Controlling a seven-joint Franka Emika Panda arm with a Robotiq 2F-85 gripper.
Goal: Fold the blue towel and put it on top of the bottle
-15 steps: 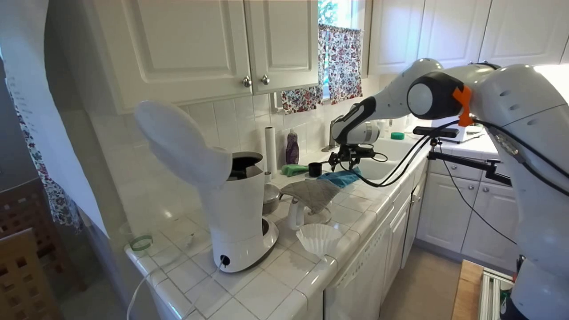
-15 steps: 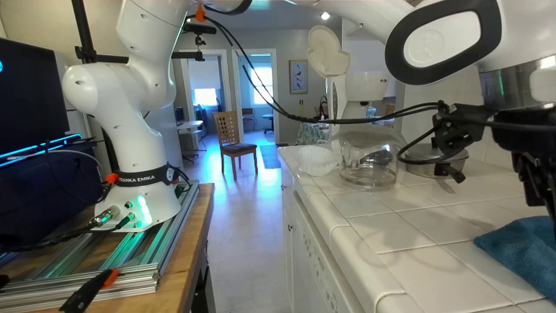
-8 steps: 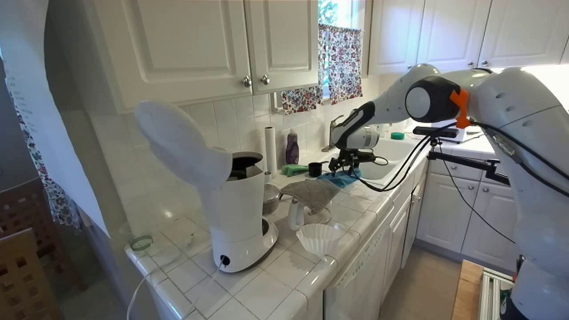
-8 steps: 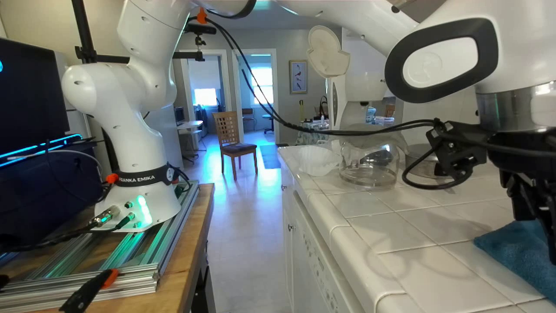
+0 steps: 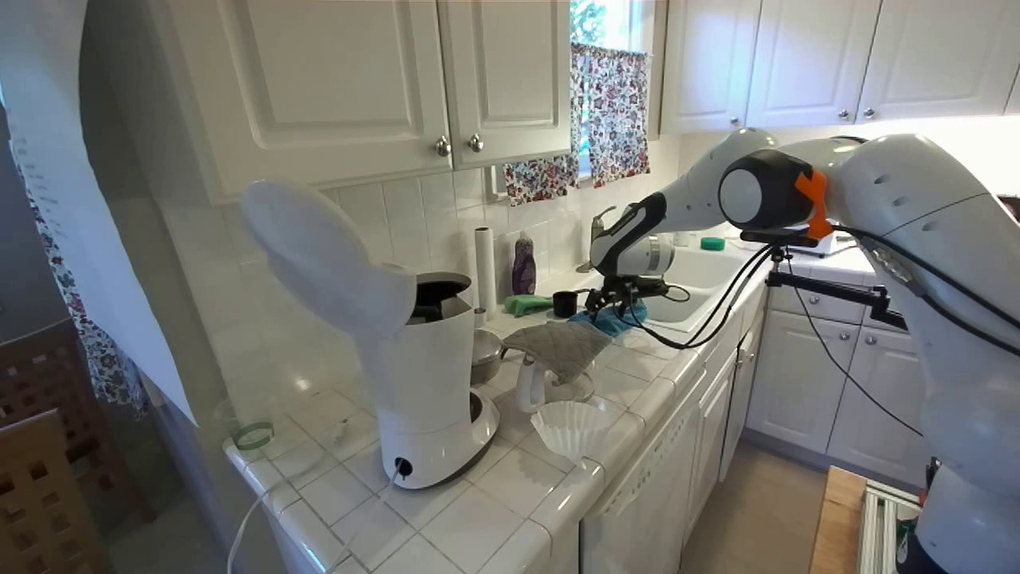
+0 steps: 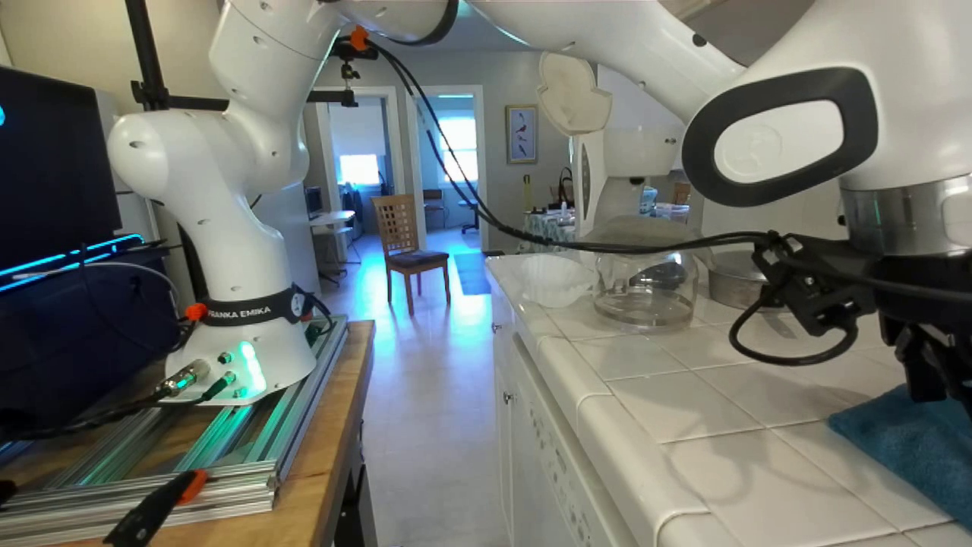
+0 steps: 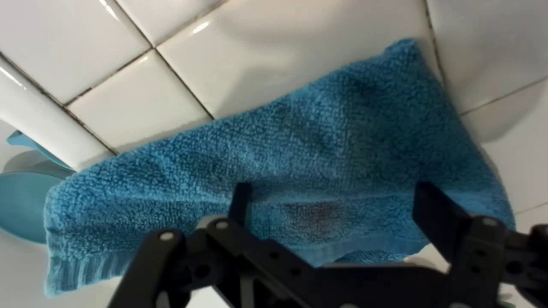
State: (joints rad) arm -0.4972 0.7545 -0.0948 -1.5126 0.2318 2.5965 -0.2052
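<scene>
- Claw (image 7: 334, 196): spread wide, gripping nothing; fingertips (image 7: 240, 205) over the towel (image 7: 325, 141), 1 each side of its middle. Touching the cloth or not: can't tell.
- Towel: directly below claw, laid out on tiles (image 7: 265, 42), a bit rumpled.
- Its long axis, wrist view: approx. same way as the line btwn fingertips, slightly tilted, L end lower, R end higher.
- L end, w/ ribbed hem: well past L fingertip, reaching over the tile edge.
- R end: broader, a little past R fingertip; 1 corner points up, away from claw.
- Crease: nearly straight across towel, btwn the fingertips.
- Teal item (image 7: 25, 205): beyond L fingertip, just beside towel's L end; type unclear.
- Sink (image 5: 701, 275): near claw, to its R in an ext. view.
- Cup (image 5: 565, 304): just beside claw, to its L in an ext. view.
- Purple bottle (image 5: 523, 267): upright, L of claw & farther back, in an ext. view.
- Gray pad (image 5: 558, 348): near claw, on its camera side in an ext. view, atop carafe (image 6: 645, 296).
</scene>
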